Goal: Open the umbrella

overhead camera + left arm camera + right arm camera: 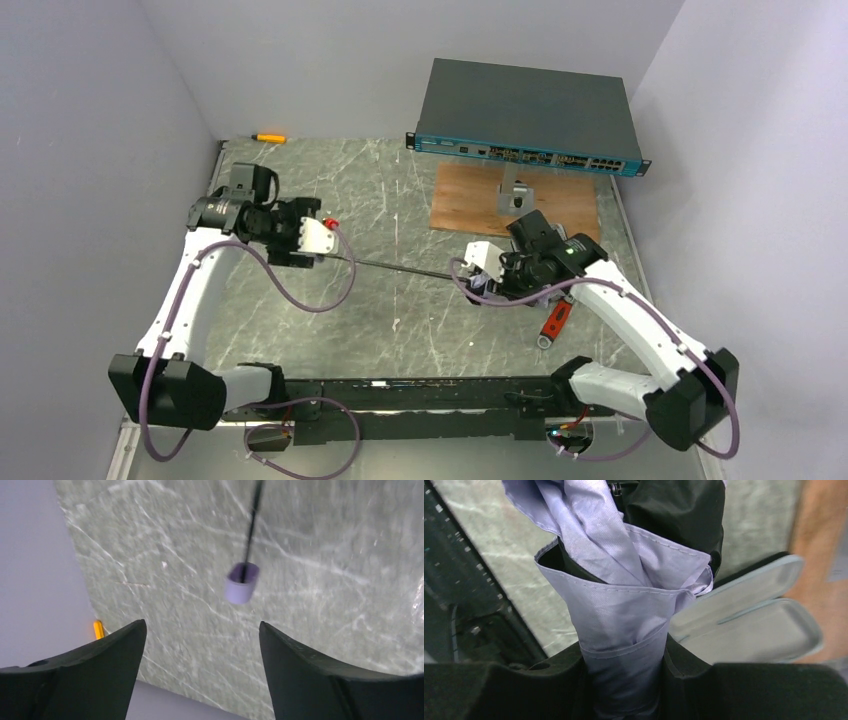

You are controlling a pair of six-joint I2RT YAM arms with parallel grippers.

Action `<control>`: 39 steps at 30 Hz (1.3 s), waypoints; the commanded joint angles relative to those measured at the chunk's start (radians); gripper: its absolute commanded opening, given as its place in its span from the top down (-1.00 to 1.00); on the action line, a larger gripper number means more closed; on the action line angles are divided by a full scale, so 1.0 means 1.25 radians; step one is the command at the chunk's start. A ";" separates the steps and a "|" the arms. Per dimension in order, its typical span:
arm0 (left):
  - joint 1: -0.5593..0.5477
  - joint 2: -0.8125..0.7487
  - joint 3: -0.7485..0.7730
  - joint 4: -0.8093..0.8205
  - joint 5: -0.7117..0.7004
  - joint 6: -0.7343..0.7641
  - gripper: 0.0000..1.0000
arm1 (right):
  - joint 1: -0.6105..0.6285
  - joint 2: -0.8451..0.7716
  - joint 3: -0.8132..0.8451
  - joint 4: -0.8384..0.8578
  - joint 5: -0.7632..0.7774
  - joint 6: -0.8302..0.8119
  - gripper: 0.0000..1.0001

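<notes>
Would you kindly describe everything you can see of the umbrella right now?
The umbrella is not yet opened. Its canopy, a silvery lilac woven fabric with a black inner face, is bunched in loose pleats and clamped between the right fingers. A thin black shaft extends leftward across the marbled table and ends in a small pale handle, which looks blurred. The handle sits beyond the open left fingers and touches neither.

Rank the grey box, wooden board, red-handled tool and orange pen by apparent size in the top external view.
1. grey box, though seemingly raised nearer the camera
2. wooden board, partly covered
3. red-handled tool
4. orange pen
</notes>
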 commanded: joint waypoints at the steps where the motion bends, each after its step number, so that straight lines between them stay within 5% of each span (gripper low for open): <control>1: -0.094 -0.049 0.081 0.024 0.022 -0.149 -0.97 | 0.018 0.043 0.027 -0.066 -0.026 0.058 1.00; 6: -0.170 -0.104 0.118 0.072 0.137 -0.291 -0.99 | 0.017 0.077 0.038 -0.038 -0.129 0.140 1.00; 11: -0.297 -0.170 0.025 0.157 0.178 -0.384 -0.99 | 0.018 0.114 0.118 -0.034 -0.320 0.172 1.00; 19: -0.577 -0.137 -0.056 0.287 0.003 -0.446 -0.99 | 0.029 0.197 0.240 -0.043 -0.499 0.224 1.00; 26: -0.710 -0.071 -0.075 0.377 -0.173 -0.433 -0.64 | 0.104 0.177 0.263 -0.048 -0.466 0.197 1.00; 29: -0.744 -0.045 -0.091 0.371 -0.229 -0.394 -0.14 | 0.111 0.171 0.276 -0.045 -0.470 0.208 1.00; 32: -0.748 -0.031 -0.084 0.358 -0.253 -0.412 0.92 | 0.110 0.162 0.275 -0.047 -0.465 0.211 1.00; 34: -0.747 -0.043 -0.095 0.352 -0.258 -0.410 1.00 | 0.105 0.151 0.258 -0.045 -0.477 0.220 1.00; 35: -0.740 -0.054 -0.098 0.343 -0.234 -0.401 1.00 | 0.101 0.148 0.251 -0.046 -0.491 0.225 0.87; 37: -0.711 -0.079 -0.095 0.309 -0.147 -0.402 1.00 | 0.086 0.141 0.242 -0.047 -0.521 0.240 -0.02; 39: -0.672 -0.081 -0.070 0.252 -0.049 -0.420 1.00 | 0.055 0.131 0.250 -0.047 -0.529 0.247 -0.54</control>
